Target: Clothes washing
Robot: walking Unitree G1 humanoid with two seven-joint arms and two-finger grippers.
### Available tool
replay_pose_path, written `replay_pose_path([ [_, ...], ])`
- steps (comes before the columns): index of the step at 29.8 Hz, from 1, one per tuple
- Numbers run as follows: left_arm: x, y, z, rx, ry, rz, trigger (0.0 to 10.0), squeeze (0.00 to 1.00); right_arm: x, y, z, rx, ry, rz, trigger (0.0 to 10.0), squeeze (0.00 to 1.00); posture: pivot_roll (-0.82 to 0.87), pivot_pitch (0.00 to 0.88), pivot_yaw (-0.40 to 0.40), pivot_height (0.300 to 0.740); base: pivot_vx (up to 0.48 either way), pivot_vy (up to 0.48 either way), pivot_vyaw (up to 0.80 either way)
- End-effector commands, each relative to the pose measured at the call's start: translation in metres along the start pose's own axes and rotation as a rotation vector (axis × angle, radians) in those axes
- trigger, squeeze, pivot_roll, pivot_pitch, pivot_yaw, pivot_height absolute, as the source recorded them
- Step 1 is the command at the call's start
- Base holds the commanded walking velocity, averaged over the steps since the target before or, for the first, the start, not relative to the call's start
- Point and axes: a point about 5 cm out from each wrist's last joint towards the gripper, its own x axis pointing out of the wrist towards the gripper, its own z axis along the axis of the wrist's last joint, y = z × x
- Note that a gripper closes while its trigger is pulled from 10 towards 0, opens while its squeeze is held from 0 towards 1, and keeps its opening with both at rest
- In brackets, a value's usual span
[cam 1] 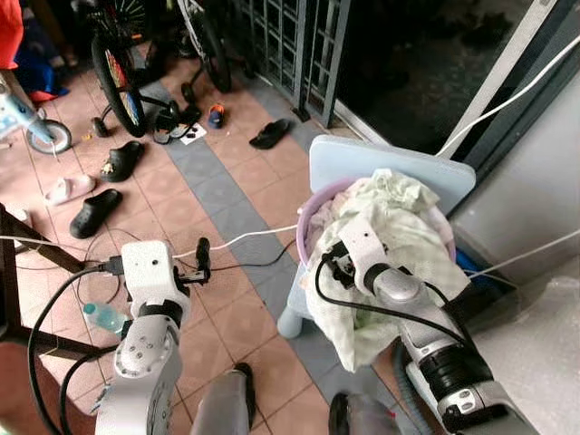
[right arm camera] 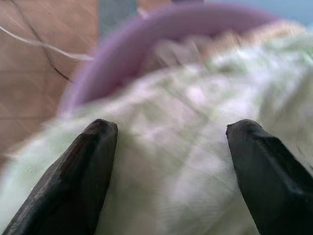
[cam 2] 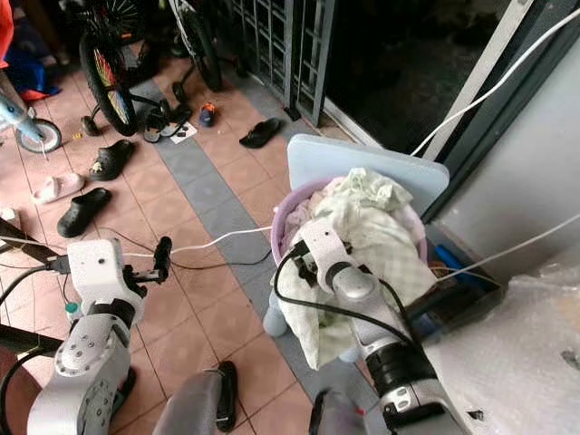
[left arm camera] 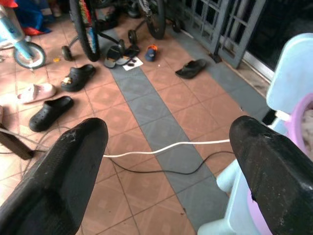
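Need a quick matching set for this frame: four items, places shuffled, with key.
1. pale green cloth
2. round purple plastic basin
3. white cable
4. right gripper

a. across the tiled floor
b. open, over the cloth
c. on a light blue plastic chair
d. heaped in the basin, hanging over its rim

Pairs: 1-d, 2-c, 3-a, 4-b

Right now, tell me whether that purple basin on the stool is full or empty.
Full, heaped over. Pale green laundry mounds above the purple basin rim and hangs down its front; the open right tool hovers over it.
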Motion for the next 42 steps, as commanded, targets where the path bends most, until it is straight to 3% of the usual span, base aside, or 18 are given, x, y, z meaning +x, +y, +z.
replay_pose_path([
  [1, -0.006, 0.0, 0.0, 0.012, 0.016, 0.007, 10.0, 0.0, 0.0, -0.013, -0.012, 0.01, 0.074, -0.075, 10.0, 0.0, 0.17, 0.284, -0.012, 0.74, 0.0, 0.0, 0.0],
  [7, -0.013, -0.001, 0.002, 0.015, 0.03, 0.004, 10.0, 0.0, 0.001, -0.03, -0.005, -0.036, 0.035, -0.177, 10.0, 0.0, 0.18, 0.308, -0.008, 0.74, 0.0, 0.0, 0.0],
  [9, -0.015, -0.002, 0.001, 0.017, 0.045, -0.001, 10.0, 0.0, 0.001, -0.03, -0.005, -0.079, 0.04, -0.184, 10.0, 0.0, 0.17, 0.313, -0.008, 0.74, 0.0, 0.0, 0.0],
  [14, -0.016, -0.005, 0.001, 0.015, 0.052, -0.007, 10.0, 0.0, -0.001, -0.025, -0.024, -0.062, 0.122, -0.129, 10.0, 0.0, 0.17, 0.32, -0.011, 0.74, 0.0, 0.0, 0.0],
  [15, -0.015, -0.005, 0.002, 0.014, 0.052, -0.007, 10.0, 0.0, -0.001, -0.024, -0.027, -0.043, 0.131, -0.115, 0.0, 0.0, 0.17, 0.32, -0.011, 0.74, 0.0, 0.0, 0.0],
  [19, -0.014, -0.007, 0.003, 0.008, 0.055, -0.009, 10.0, 0.0, -0.003, -0.014, -0.036, 0.022, 0.164, -0.051, 0.0, 0.0, 0.17, 0.322, -0.012, 0.74, 0.0, 0.0, 0.0],
  [42, -0.009, -0.014, 0.0, -0.061, 0.074, 0.04, 10.0, 0.0, 0.004, -0.017, -0.03, 0.007, 0.15, 0.025, 0.0, 0.0, 0.13, 0.331, -0.082, 0.74, 0.0, 0.0, 0.0],
])
